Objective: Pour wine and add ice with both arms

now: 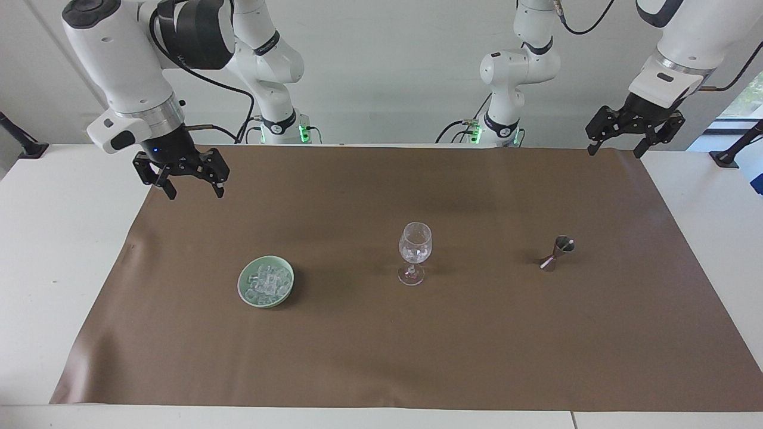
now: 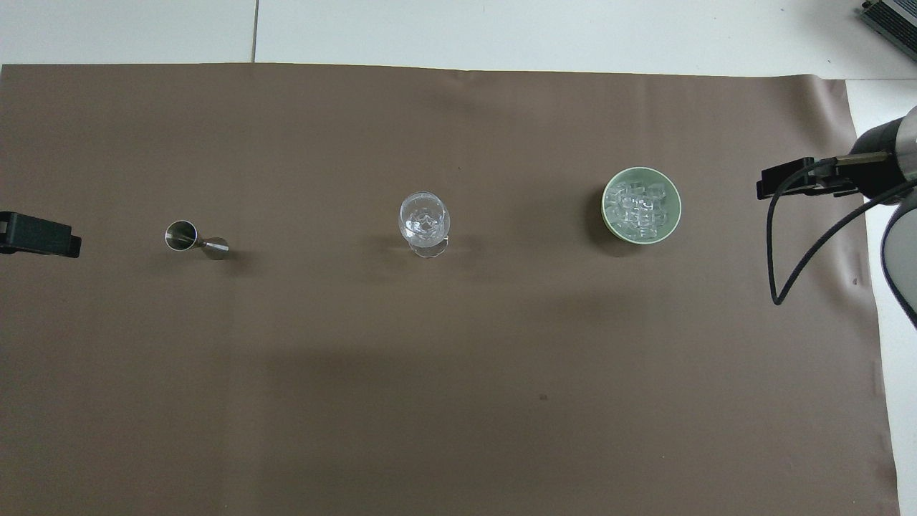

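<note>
Status: both arms are hanging raised and empty-handed; the task looks close to done, or done.

The wine glass (image 1: 415, 252) is standing upright mid-mat on the brown mat (image 1: 381, 357), and clear cubes seem to be sitting in its cup; no reddish tint is showing, so whether wine is poured I cannot confirm. The ice (image 1: 266, 282) is lying heaped in the green bowl (image 1: 245, 293), toward the right arm's end of the table. The metal jigger (image 1: 557, 252) is standing upright toward the left arm's end. The right gripper (image 1: 182, 176) is hovering over the mat's edge, fingers spread, grasping nothing. The left gripper (image 1: 634, 128) is waiting over the mat's corner, likewise released. Judgement: nothing is in hand; at most a final check is remaining.
</note>
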Tool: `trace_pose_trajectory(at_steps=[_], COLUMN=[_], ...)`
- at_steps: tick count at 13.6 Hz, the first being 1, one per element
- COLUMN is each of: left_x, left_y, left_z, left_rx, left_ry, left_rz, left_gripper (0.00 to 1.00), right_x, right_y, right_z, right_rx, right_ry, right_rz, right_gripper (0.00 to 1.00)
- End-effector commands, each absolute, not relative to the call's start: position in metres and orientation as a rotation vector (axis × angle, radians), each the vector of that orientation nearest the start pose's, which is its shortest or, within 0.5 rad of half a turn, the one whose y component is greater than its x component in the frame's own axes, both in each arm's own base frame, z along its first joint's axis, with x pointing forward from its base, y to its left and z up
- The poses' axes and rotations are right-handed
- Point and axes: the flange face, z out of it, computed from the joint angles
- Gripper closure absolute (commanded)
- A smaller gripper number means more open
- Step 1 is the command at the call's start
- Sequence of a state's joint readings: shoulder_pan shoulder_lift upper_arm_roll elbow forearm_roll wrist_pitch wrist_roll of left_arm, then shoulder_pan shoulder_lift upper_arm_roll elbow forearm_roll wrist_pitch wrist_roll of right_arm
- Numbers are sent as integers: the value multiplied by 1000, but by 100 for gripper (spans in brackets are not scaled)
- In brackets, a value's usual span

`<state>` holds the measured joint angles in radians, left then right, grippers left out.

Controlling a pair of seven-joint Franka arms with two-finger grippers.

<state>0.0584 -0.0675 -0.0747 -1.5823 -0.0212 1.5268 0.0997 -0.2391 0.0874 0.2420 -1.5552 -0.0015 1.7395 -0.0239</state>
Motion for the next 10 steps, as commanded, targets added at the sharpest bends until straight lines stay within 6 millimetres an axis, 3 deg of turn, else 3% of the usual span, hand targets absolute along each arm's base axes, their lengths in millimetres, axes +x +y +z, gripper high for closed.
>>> trace_pose_trajectory(at_steps=[1,7,10], left_x=[521,521,521], left_y=[-11,-9,-9], left_z=[658,657,657], left_rx=[-3149,-3151,-3151], left_ry=[190,183,183], left_rz=[-8,-8,-8], left_gripper=[0,0,0], right_x=[588,566,562], right_y=[0,-38,-46], right_z=[600,636,639], right_rx=[-3124,-3138,-3136], right_ry=[-75,32,51], right_rz=[-126,-178,-157], right_gripper=[0,0,0])
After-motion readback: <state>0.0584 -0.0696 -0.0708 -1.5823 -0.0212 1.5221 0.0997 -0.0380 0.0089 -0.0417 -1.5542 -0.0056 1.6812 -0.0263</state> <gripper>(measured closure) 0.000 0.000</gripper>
